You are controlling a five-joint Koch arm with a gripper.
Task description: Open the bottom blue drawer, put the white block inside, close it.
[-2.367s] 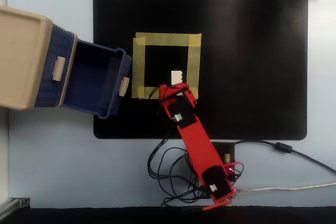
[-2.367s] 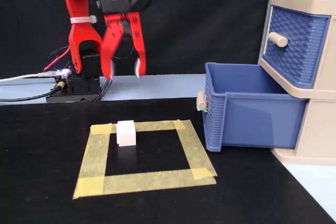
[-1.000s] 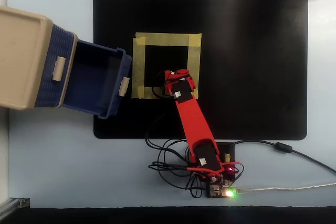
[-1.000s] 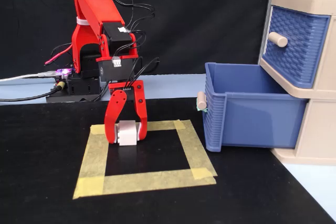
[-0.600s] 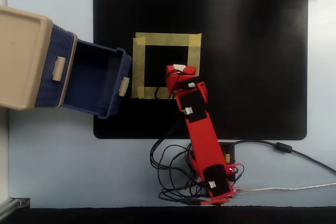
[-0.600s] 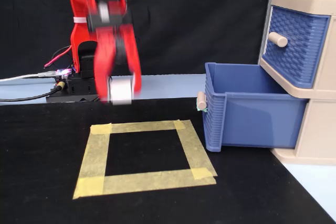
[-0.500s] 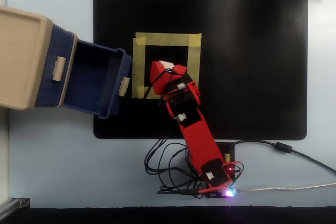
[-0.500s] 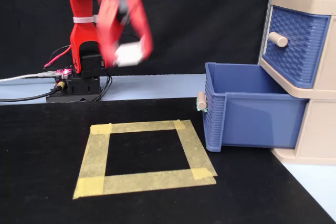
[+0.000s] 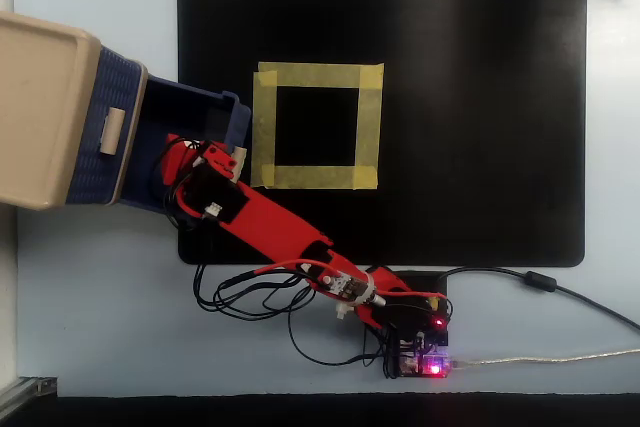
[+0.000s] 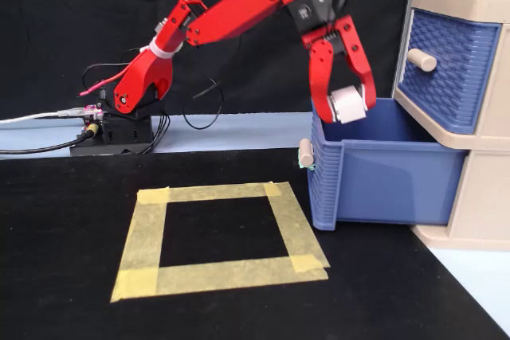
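In the fixed view we see the gripper (image 10: 344,111) clamped on the white block (image 10: 347,104), hanging just above the open bottom drawer (image 10: 382,181), near its front wall. Our job now, as we judge it, is the drop. We want the block fully past the drawer's rim and over the hollow, not over the front wall, before the jaws part. Lowering a little first should keep the block from bouncing or rolling out. After that, the gripper needs to lift clear of the walls before we push the front, with its small knob (image 10: 305,152), to shut the drawer. The overhead view shows the arm (image 9: 270,227) reaching into the drawer from the lower right, but the block itself is hidden there under the arm.

Going left to right across the fixed view: the arm's base (image 10: 111,129) and its cables sit at the far left on the pale table (image 10: 239,129). A black mat (image 10: 80,276) covers the middle, with a square of yellow tape (image 10: 219,236) on it, empty inside. The beige cabinet (image 10: 478,197) stands at the right, its top drawer (image 10: 450,69) closed. A dark backdrop hangs behind.
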